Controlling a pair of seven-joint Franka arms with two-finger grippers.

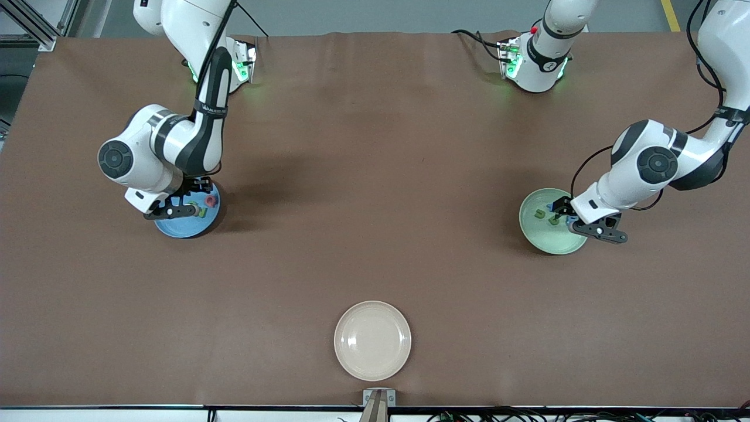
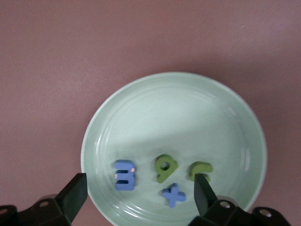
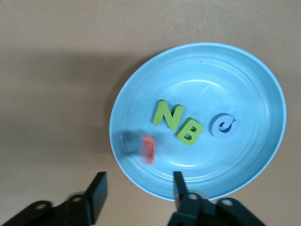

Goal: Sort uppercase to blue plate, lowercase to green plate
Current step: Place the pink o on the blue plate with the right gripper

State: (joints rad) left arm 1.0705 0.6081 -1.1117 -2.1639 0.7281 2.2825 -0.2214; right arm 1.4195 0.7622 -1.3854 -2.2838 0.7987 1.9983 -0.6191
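Observation:
The blue plate [image 1: 181, 225] lies toward the right arm's end of the table. In the right wrist view the blue plate [image 3: 244, 70] holds a green N [image 3: 168, 115], a green B [image 3: 190, 132] and a blue G [image 3: 223, 126]. A pink-red Q [image 3: 148, 149] shows blurred near its rim. My right gripper [image 3: 139, 183] is open and empty over that rim [image 1: 196, 190]. The green plate [image 1: 542, 234] lies toward the left arm's end. The green plate [image 2: 188, 108] holds a blue m [image 2: 125, 174], a green b/q [image 2: 165, 167], a green u/n [image 2: 201, 168] and a blue x [image 2: 173, 195]. My left gripper [image 2: 138, 190] is open and empty over it [image 1: 556, 210].
A cream-white plate [image 1: 372, 340] with nothing in it sits near the table's front edge, midway between the two arms' ends. Brown table surface [image 1: 375, 176] lies between the plates.

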